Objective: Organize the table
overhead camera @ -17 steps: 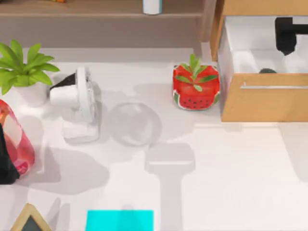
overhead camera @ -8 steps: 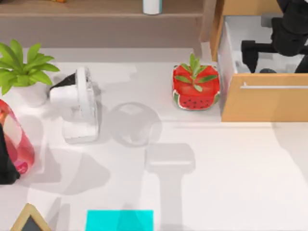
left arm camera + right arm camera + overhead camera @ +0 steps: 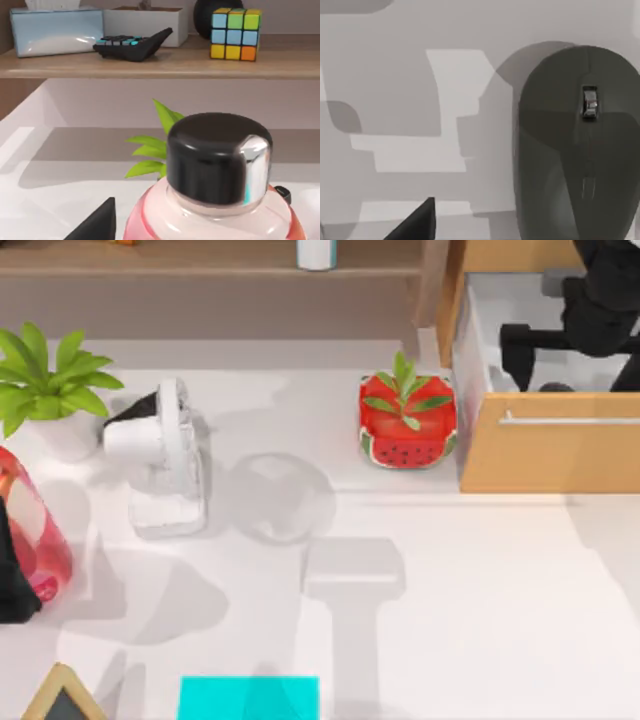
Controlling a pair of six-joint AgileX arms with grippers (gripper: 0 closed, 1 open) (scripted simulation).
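Note:
The white table (image 3: 480,620) holds scattered items. At its back right, a tan drawer (image 3: 550,455) stands pulled out, with a dark grey mouse (image 3: 556,388) lying on its white floor. My right gripper (image 3: 525,348) hangs over the drawer, open and holding nothing. The right wrist view looks down on the mouse (image 3: 575,145) beside one black fingertip (image 3: 415,222). A red bottle (image 3: 35,530) with a black cap (image 3: 217,155) stands at the table's left edge. My left gripper is just in front of it, open, with one fingertip (image 3: 95,225) showing.
A watermelon-shaped planter (image 3: 407,420) sits left of the drawer. A white fan (image 3: 160,455) and a potted green plant (image 3: 45,390) stand at the left. A cyan pad (image 3: 248,698) and a small framed board (image 3: 62,700) lie at the front edge. A brown shelf (image 3: 200,260) carries a Rubik's cube (image 3: 235,32).
My right gripper has shifted left over the open drawer and more of its arm has come into view. The mouse stays on the drawer floor. The left side is unchanged.

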